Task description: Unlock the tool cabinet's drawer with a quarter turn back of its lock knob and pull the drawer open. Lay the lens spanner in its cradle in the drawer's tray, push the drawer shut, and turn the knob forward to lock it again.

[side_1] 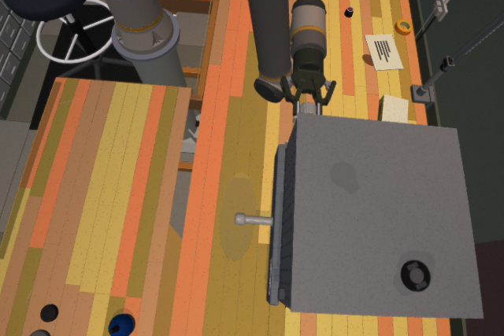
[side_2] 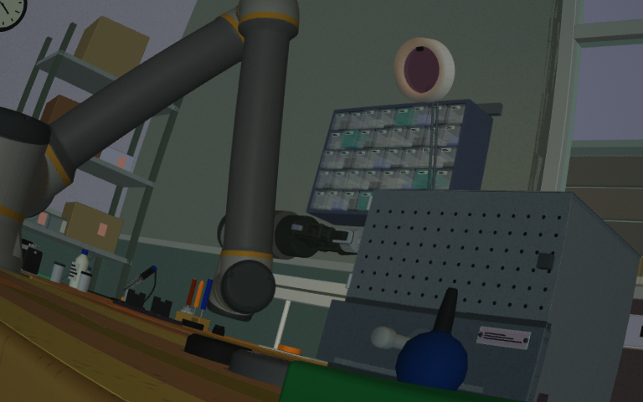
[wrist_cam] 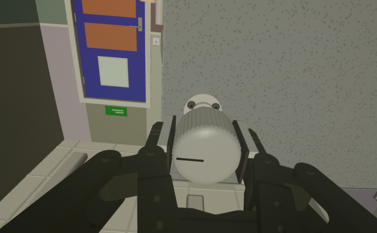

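Observation:
The lens spanner is not visible in any view. The ribbed grey lock knob (wrist_cam: 206, 147) on the side wall of the tool cabinet (side_1: 378, 214) is held in my closed gripper (wrist_cam: 206, 150), its black index line lying level. From above, my gripper (side_1: 308, 106) meets the knob (side_1: 307, 109) at the cabinet's far side wall. The drawer (side_2: 430, 343) sits at the bottom of the cabinet's perforated front, its round-ended pull handle (side_1: 252, 219) sticking out over the bench. The drawer front lies close against the cabinet.
A second wooden bench (side_1: 93, 202) lies left of the cabinet across a gap. A blue rubber blower (side_2: 432, 356) stands before the drawer in the second side camera. A paper sheet (side_1: 383, 52), tape roll (side_1: 404, 26) and pale block (side_1: 393, 108) lie beyond the cabinet.

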